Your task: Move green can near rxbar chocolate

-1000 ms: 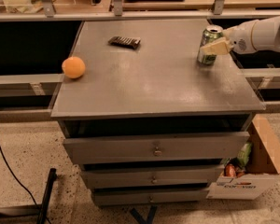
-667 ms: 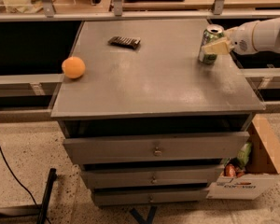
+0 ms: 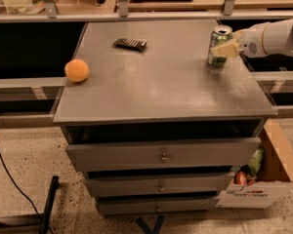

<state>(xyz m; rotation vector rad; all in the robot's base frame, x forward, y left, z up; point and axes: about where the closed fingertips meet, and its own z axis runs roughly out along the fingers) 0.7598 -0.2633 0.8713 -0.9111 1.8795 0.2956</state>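
The green can (image 3: 218, 46) stands upright on the grey cabinet top (image 3: 161, 87) near its right edge. My gripper (image 3: 225, 48) reaches in from the right on a white arm (image 3: 273, 35). One pale finger (image 3: 223, 49) lies across the can's front side; the other is hidden behind the can. The grip looks closed on the can. The rxbar chocolate (image 3: 130, 44), a flat dark bar, lies at the back of the top, left of centre, well away from the can.
An orange ball (image 3: 76, 70) sits near the top's left edge. Drawers (image 3: 161, 155) stand slightly open below the top. A cardboard box (image 3: 263, 179) with items stands on the floor at the right. A shelf rail (image 3: 136, 16) runs behind the cabinet.
Hardly anything: the gripper stays at the can on the right side, with at most a slight shift. The bar and the ball have not moved.
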